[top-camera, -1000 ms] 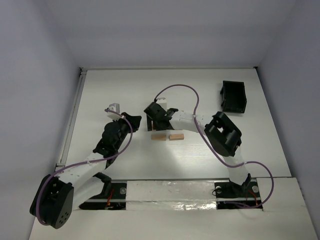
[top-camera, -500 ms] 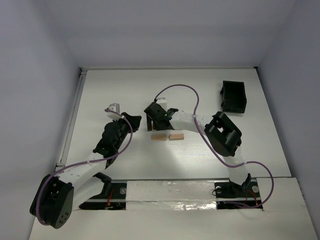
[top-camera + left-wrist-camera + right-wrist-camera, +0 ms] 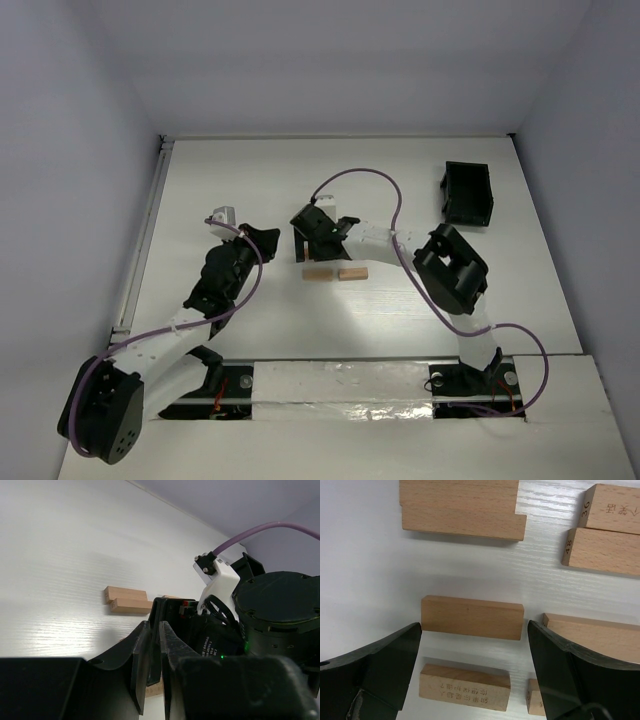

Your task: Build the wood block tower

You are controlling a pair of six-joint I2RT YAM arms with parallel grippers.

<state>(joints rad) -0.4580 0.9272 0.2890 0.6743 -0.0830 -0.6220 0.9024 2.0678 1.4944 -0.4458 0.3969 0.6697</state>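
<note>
Overhead: my left arm has barely shifted; the wood blocks (image 3: 318, 274) sit unmoved on the desk (image 3: 250, 170). Left wrist: my left end effector (image 3: 154, 650) is pressed together, empty. Right wrist: my right end effector (image 3: 474, 626) is spread astride one block (image 3: 472, 611); a pick looks next.

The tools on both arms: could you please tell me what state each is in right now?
Left tool: closed, holding nothing.
Right tool: open, a wood block lying between its fingers, not gripped.
</note>
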